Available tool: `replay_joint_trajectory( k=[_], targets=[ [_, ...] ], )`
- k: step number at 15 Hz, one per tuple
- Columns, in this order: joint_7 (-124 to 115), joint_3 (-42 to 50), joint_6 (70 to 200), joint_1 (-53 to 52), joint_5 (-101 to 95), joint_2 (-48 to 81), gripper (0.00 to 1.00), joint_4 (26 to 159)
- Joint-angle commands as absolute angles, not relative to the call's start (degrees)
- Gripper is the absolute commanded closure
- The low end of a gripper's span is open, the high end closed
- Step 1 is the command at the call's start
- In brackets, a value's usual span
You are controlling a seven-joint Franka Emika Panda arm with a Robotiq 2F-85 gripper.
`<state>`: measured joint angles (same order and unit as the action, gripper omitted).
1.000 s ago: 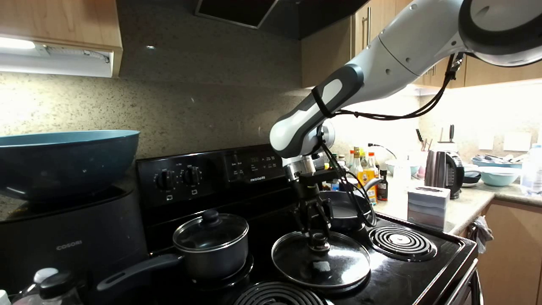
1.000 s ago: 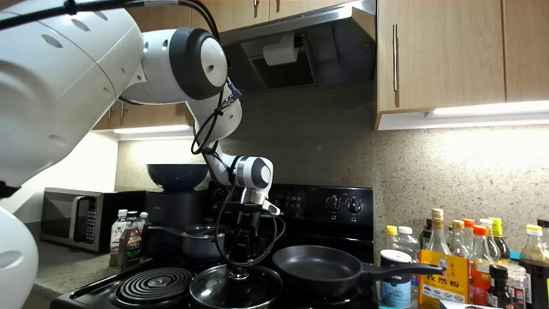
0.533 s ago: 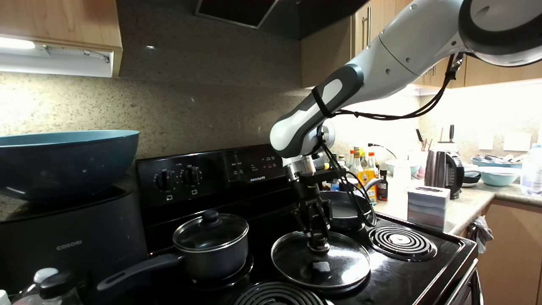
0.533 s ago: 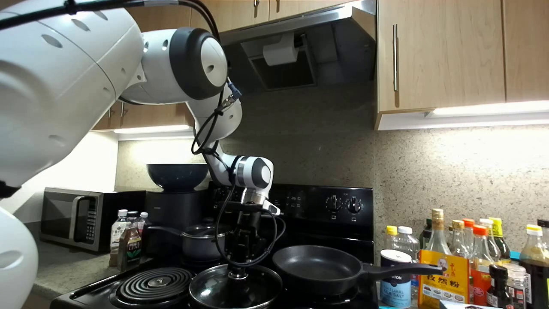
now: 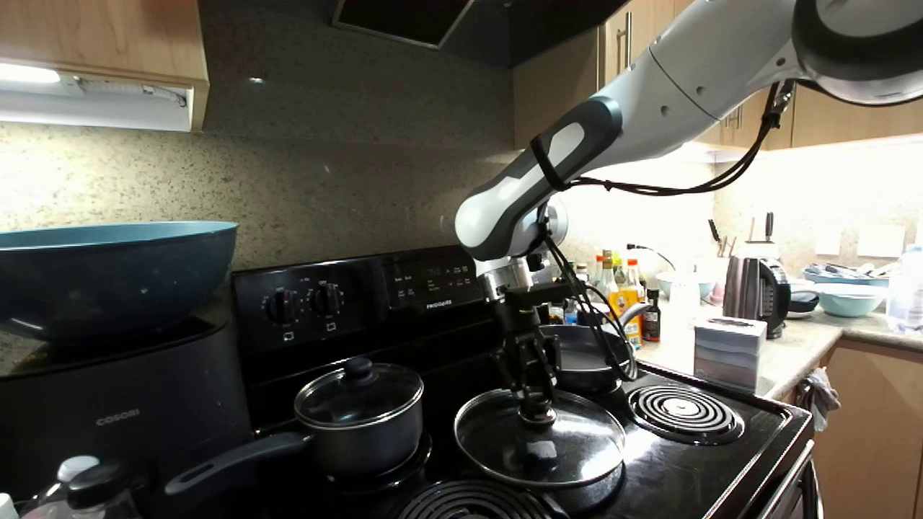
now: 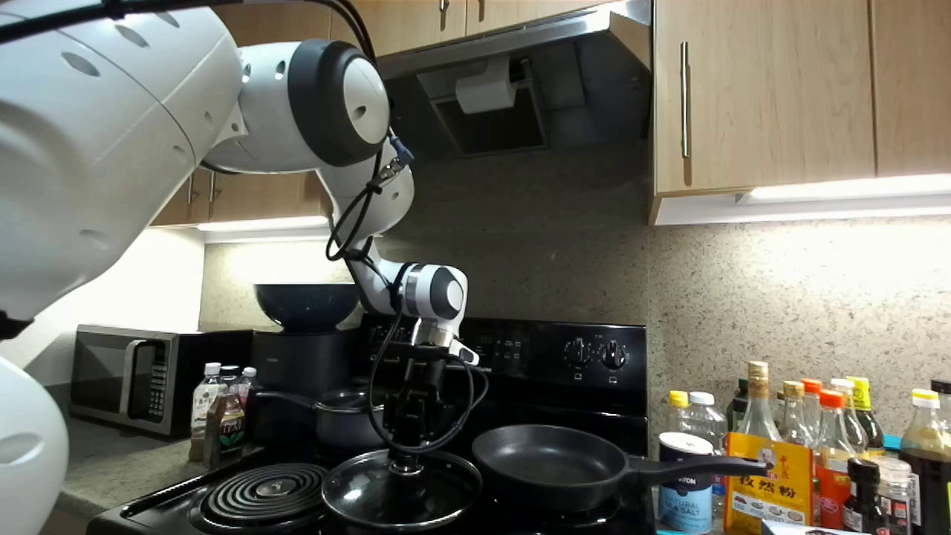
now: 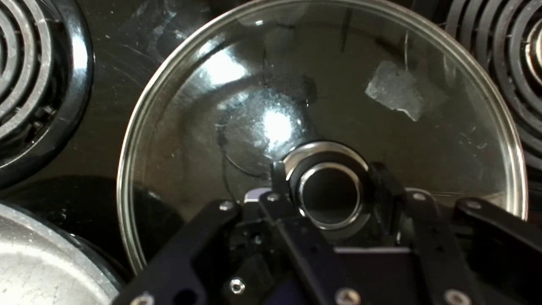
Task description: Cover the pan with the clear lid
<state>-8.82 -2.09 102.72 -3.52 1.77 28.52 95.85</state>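
Clear lid [image 7: 322, 63]: middle of wrist view, lower centre in both exterior views, over black stovetop [image 5: 710, 461], beside pan [image 6: 550, 462]. Gripper [image 7: 331, 183] clamped around lid's black knob [image 7: 331, 199]. Pan, bottom right of centre in an exterior view, lower left corner of wrist view: uncovered, inner floor showing. Grey saucepan [image 5: 371, 443], lower left of centre, topped by own glass lid [image 5: 335, 405]; contents can't be made out. Big blue bowl [image 5: 115, 285], left edge, on dark appliance [image 5: 169, 389]; inside mostly hidden. Far right in an exterior view: yellow-capped bottle of dark liquid [image 6: 923, 475].
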Motion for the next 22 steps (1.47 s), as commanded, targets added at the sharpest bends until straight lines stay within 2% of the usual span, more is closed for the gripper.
replay_joint_trajectory(
  k=[1,3,4,8,9,22],
  targets=[
    [-9.59,-2.53,100.78,-4.22,3.22,21.63,0.75,99.98],
    [-12.00,-2.05,100.43,-5.29,1.62,19.87,0.75,100.99],
    [-9.94,-2.13,102.05,-4.80,1.83,24.58,0.50,97.61],
    [-10.67,-2.18,101.45,-5.14,1.79,22.33,0.50,99.24],
    [-10.67,-2.14,101.45,-5.13,1.79,22.33,0.75,99.39],
    [-16.41,-0.98,107.48,-6.21,-1.61,14.26,0.75,100.61]
  ],
)
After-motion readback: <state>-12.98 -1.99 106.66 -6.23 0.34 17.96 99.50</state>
